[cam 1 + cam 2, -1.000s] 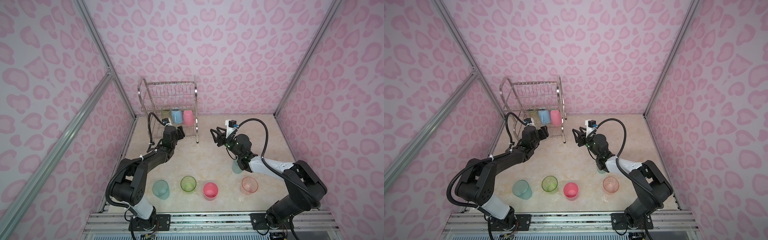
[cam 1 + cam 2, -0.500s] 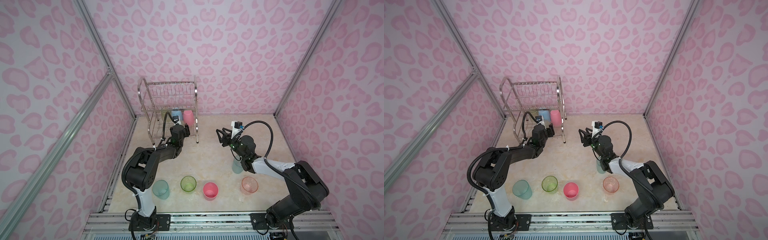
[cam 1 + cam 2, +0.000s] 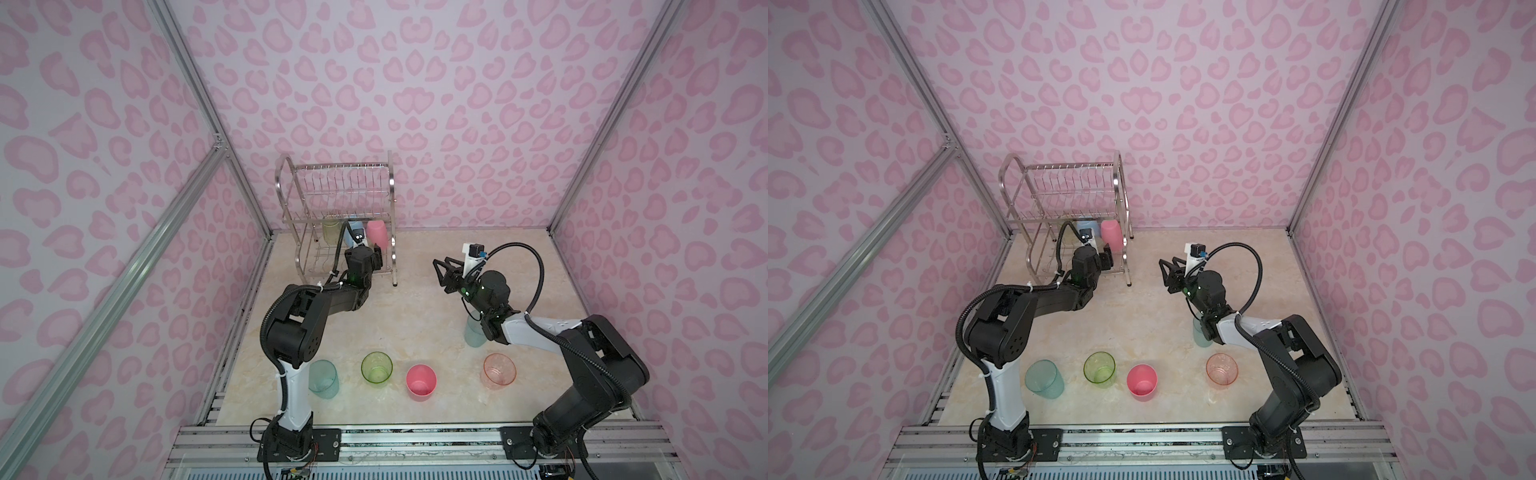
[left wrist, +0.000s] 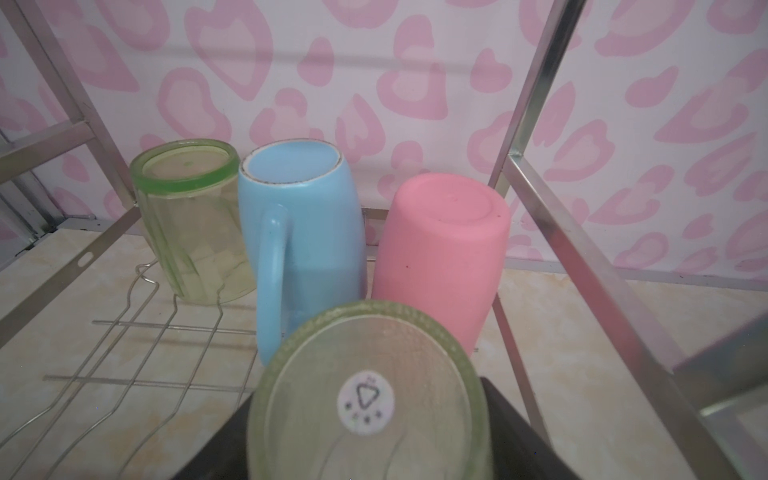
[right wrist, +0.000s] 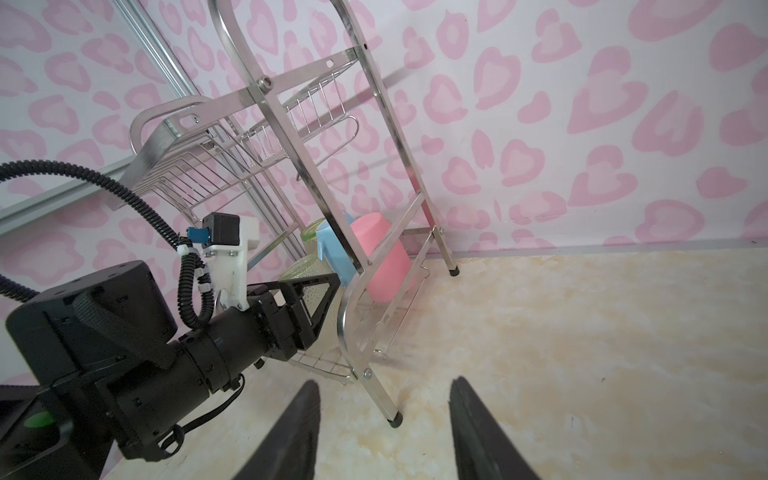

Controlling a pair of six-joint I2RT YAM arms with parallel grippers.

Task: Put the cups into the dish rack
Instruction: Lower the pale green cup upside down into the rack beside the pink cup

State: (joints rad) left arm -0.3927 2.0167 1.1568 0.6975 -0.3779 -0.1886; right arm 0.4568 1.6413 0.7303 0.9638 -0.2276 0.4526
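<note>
Pink heart-patterned walls (image 3: 415, 83) enclose a pale marbled tabletop (image 3: 415, 316). At its back stands the dish rack (image 3: 336, 167), a two-tier chrome wire frame.

Three cups sit upside down, close together, along the back of the rack's lower shelf. They are a smooth green tumbler (image 4: 191, 220), a light-blue mug (image 4: 307, 232) with its handle facing the front, and a pink tumbler (image 4: 440, 257).

Just in front of the mug and the pink tumbler, inside the same lower tier, is a textured green tumbler (image 4: 370, 395). It is clamped between the fingers of the left gripper (image 5: 309, 299), with its base turned toward the wrist camera. Whether its rim touches the shelf wires cannot be told. The rack's upper shelf holds no cups.

Well in front of the rack, four cups stand upright in a row: a teal cup (image 3: 323, 378), a green cup (image 3: 376, 366), a pink cup (image 3: 421, 382) and a peach cup (image 3: 499, 370). A second teal cup (image 3: 473, 334) stands somewhat nearer the rack, partly hidden beneath the right arm (image 3: 540, 328).

The right gripper (image 3: 442, 270) hovers to the right of the rack, apart from it. Its jaws are partly spread with nothing between them.

By this count, three of the nine cups are loaded, a fourth looks ready to be set down, and five remain.
</note>
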